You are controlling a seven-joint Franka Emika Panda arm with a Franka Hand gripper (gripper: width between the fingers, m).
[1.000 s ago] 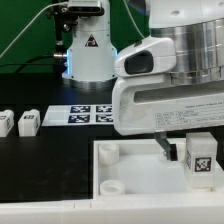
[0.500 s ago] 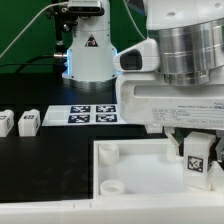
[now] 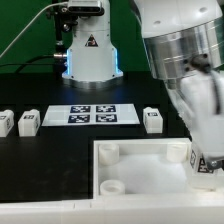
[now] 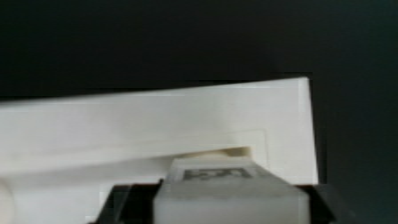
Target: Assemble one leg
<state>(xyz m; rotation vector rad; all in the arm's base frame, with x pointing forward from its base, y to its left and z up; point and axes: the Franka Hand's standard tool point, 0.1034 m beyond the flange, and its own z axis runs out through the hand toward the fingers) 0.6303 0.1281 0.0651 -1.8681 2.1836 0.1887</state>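
My gripper (image 3: 204, 157) is shut on a small white leg (image 3: 207, 164) with a square tag, at the right edge of the large white tray-like piece (image 3: 140, 160). The arm is blurred with motion. In the wrist view the leg (image 4: 221, 178) sits between the two black fingers (image 4: 135, 205), just over the white piece (image 4: 143, 125) near its corner. Three more legs stand on the black table: two at the exterior view's left (image 3: 5, 123) (image 3: 28, 122) and one at the right of the marker board (image 3: 152, 120).
The marker board (image 3: 92, 115) lies behind the white piece. A second white robot arm's base with a warning sticker stands at the back. The white piece has round corner sockets (image 3: 108, 152) (image 3: 113, 187).
The arm has turned and swung toward the exterior view's right, uncovering the leg beside the marker board. The held leg has stayed nearly in place over the white piece's right edge.
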